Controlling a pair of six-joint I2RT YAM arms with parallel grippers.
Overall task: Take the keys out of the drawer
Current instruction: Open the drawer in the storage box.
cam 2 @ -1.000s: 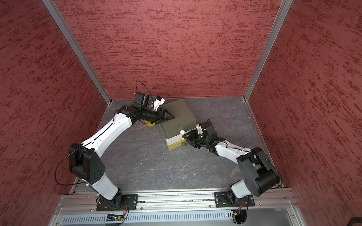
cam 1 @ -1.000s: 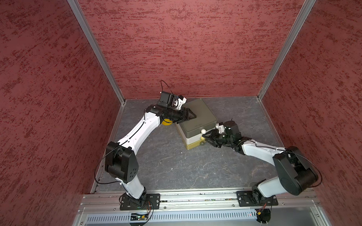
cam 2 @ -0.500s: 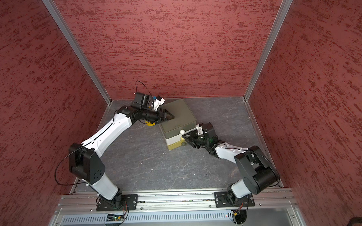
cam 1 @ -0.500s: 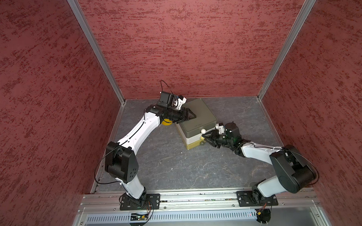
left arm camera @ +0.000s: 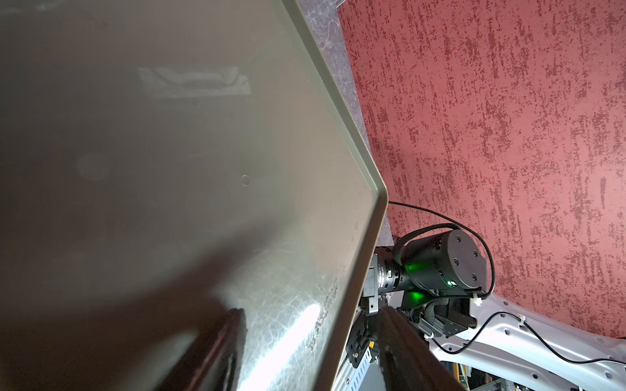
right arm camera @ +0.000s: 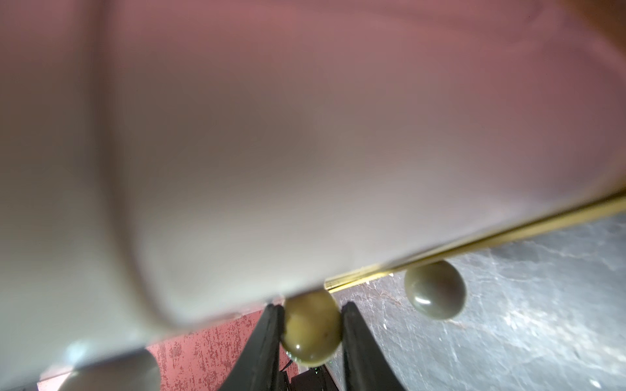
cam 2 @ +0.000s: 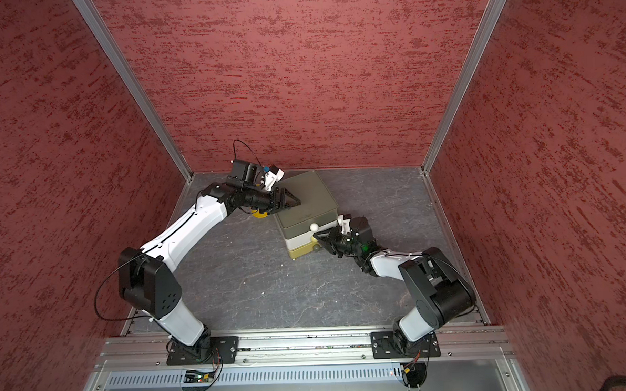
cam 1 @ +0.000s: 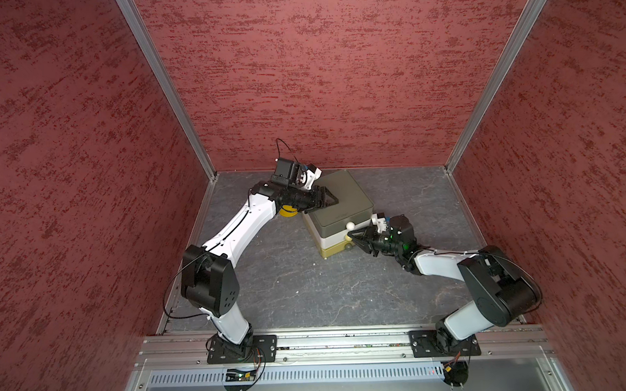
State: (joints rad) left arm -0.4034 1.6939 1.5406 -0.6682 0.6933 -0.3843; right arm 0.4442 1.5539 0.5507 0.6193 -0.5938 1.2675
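Drawer (cam 1: 336,241) knob (right arm camera: 311,326) between right pincer (right arm camera: 311,306) fingers (right arm camera: 266,342)

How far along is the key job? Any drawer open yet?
Done: nothing yet; no drawer of the unit is pulled out far enough to show its inside, and no keys show. In hand: right gripper is pinched on the middle knob; left gripper, open, rests on the unit's top, seemingly bracing it. Left: pull the middle drawer, find the keys, lift them out.
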